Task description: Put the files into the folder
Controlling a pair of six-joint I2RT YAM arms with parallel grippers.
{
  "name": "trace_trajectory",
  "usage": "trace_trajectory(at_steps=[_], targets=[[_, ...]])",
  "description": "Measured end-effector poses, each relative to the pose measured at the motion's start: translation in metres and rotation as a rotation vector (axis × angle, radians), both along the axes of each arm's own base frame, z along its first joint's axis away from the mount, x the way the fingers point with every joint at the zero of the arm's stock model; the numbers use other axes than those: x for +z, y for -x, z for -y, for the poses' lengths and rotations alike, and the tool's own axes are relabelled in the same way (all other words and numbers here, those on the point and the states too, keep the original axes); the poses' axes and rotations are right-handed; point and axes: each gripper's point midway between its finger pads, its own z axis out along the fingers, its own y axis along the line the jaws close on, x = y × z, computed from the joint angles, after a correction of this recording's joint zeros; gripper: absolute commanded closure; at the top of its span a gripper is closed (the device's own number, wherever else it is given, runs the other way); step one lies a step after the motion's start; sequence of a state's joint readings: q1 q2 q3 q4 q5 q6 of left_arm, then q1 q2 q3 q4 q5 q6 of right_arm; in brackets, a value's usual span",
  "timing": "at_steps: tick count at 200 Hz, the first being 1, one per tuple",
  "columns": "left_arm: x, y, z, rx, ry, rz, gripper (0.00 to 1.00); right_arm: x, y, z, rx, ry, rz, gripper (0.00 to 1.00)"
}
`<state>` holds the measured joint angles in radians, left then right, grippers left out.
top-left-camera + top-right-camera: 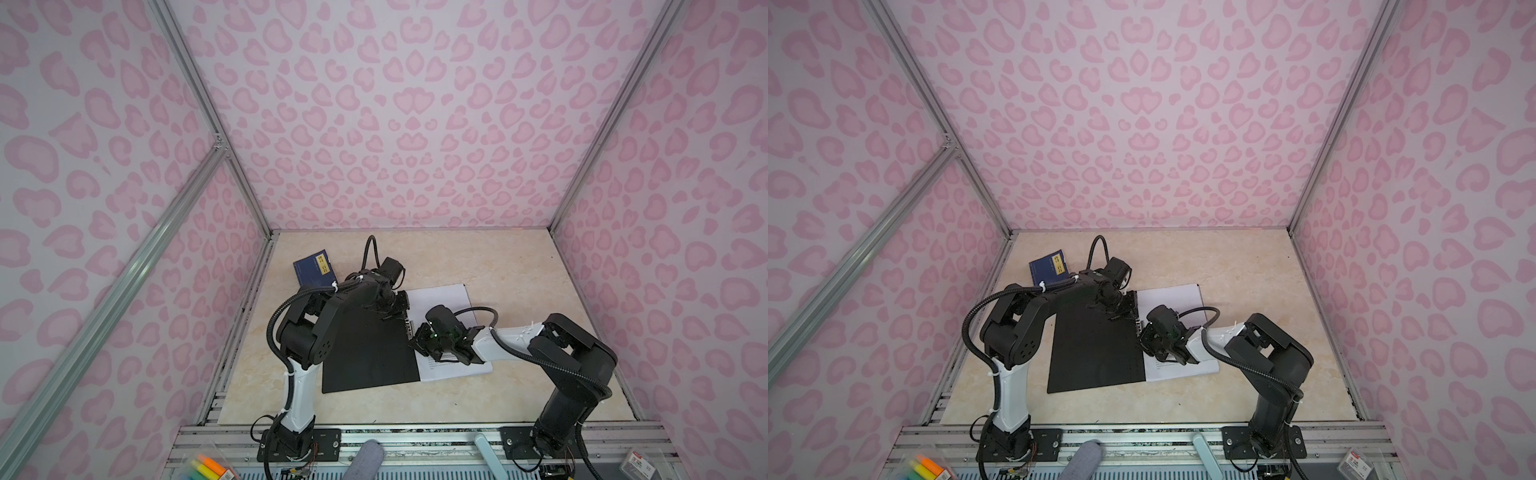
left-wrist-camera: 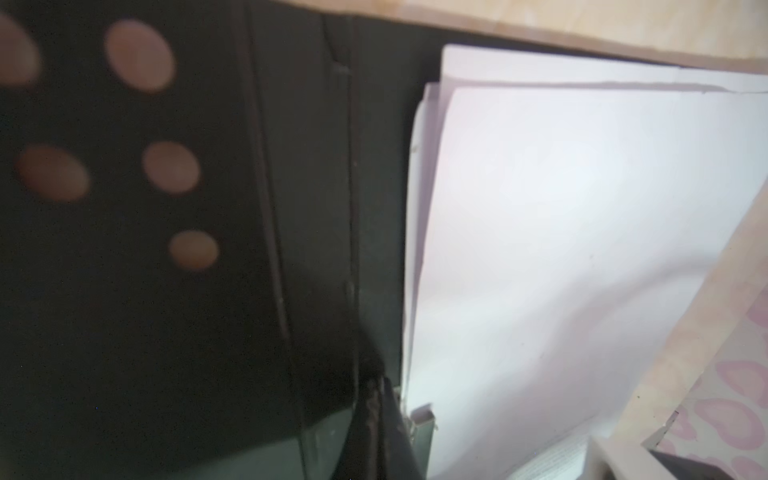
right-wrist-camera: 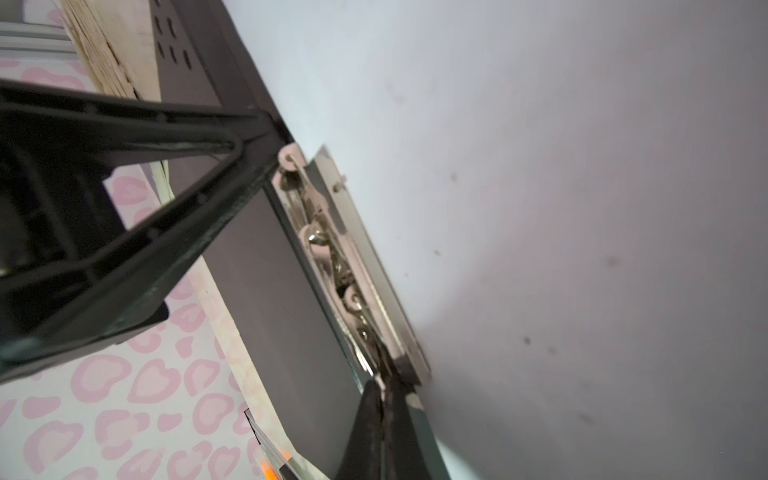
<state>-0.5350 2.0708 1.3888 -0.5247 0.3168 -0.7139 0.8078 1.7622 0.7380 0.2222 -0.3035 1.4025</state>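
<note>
We see the folder (image 1: 370, 353) lying open and flat in the middle of the table (image 1: 519, 270), black inside facing up. The files (image 1: 440, 297), a stack of white sheets, cover its 3 o'clock half, and in the left wrist view their edges are slightly staggered. The metal clip (image 3: 332, 249) runs along the spine, right at the sheets' inner edge.

The left gripper (image 1: 392, 313) is down on the black cover, just at 9 o'clock of the spine and towards its 12 o'clock end. Its fingers (image 2: 365, 415) are pressed together, tips on the black surface beside the paper.

The right gripper (image 1: 417, 338) reaches in from 3 o'clock over the sheets to the middle of the spine. Its fingers (image 3: 365, 419) are pressed together too, tips at one end of the clip. Whether they nip any metal, we cannot tell.

At 10 o'clock of the folder a small dark-blue booklet (image 1: 312, 268) with a yellow label lies flat, partly behind the left arm.
</note>
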Motion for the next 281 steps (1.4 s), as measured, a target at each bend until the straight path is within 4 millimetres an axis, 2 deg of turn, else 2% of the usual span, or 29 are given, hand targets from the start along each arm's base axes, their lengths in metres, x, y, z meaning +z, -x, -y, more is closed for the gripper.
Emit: trace_trajectory(at_steps=[62,107,233,266,281], targets=[[-0.001,-0.003,0.0,0.012,0.01,0.011,0.97,-0.004,-0.002,-0.014,0.054,-0.029,0.0,1.0],[-0.004,-0.001,0.002,0.018,0.032,0.013,0.97,0.004,-0.008,-0.027,0.143,-0.035,0.043,1.0],[-0.003,-0.002,0.002,0.033,0.049,0.017,0.97,0.02,-0.007,-0.032,0.241,-0.053,0.079,0.61],[0.0,-0.003,0.003,0.032,0.052,0.013,0.97,0.028,0.0,-0.03,0.244,-0.086,0.079,0.44],[0.008,-0.007,0.007,0.025,0.06,0.025,0.88,0.038,0.005,-0.025,0.244,-0.083,0.085,0.34]])
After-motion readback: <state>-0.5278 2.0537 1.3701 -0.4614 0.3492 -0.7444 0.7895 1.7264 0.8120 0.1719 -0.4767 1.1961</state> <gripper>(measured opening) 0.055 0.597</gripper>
